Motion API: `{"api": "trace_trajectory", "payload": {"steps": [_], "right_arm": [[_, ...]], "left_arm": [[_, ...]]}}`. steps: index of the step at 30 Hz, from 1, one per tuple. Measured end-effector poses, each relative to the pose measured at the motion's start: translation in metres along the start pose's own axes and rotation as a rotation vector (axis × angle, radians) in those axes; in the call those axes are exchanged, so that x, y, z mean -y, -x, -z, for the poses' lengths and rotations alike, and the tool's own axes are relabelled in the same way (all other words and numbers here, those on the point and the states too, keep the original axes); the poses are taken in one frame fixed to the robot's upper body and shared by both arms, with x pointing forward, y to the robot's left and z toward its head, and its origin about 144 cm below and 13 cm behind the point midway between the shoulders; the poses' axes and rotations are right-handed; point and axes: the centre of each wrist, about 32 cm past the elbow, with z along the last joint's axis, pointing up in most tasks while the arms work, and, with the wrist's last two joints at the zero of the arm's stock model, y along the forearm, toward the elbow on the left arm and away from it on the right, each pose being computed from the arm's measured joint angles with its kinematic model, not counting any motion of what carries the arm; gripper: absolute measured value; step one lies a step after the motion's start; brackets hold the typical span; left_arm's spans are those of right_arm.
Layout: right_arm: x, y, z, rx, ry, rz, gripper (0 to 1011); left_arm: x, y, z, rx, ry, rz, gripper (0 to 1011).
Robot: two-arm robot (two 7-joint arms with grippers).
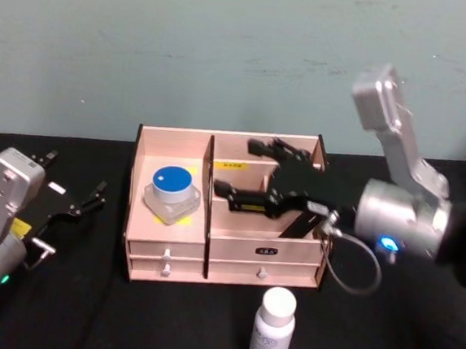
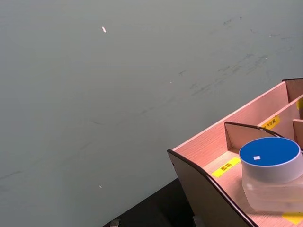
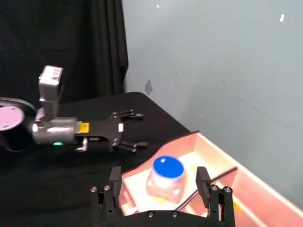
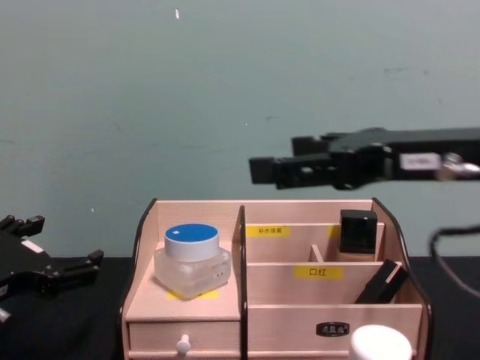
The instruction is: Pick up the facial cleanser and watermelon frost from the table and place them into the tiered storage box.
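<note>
Near the left edge of the black worktop (image 1: 82, 308): left gripper (image 1: 75, 173), fingers spread wide, holding nothing, well apart from the tiered storage box (image 1: 165, 254). In the middle, toward the back edge: that pale-pink box, with a clear blue-lidded jar (image 1: 170, 192) seated in its left compartment on a yellow sticker. Over the right compartments: right gripper (image 1: 237, 168), spread wide and empty, above the rim. Below it, a yellow label (image 4: 317, 271) reading "口红"; other writing too small to read. Further right inside: an upright black box (image 4: 358, 231) and a tilted black stick (image 4: 382, 281). Before the right drawer, near the front edge: white facial cleanser bottle (image 1: 272, 333), upright, print unreadable.
</note>
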Motion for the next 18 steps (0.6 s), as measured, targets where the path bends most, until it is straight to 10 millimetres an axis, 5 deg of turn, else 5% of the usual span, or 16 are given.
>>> {"api": "trace_trajectory", "payload": {"steps": [7, 18], "right_arm": [[0.036, 0.041, 0.009, -0.036, -0.006, 0.022, 1002], [0.062, 0.073, 0.025, -0.076, 0.064, 0.021, 1003]], "left_arm": [[0.0, 0.0, 0.0, 0.0, 0.0, 0.0, 1001], [0.0, 0.0, 0.0, 0.0, 0.0, 0.0, 1001]]}}
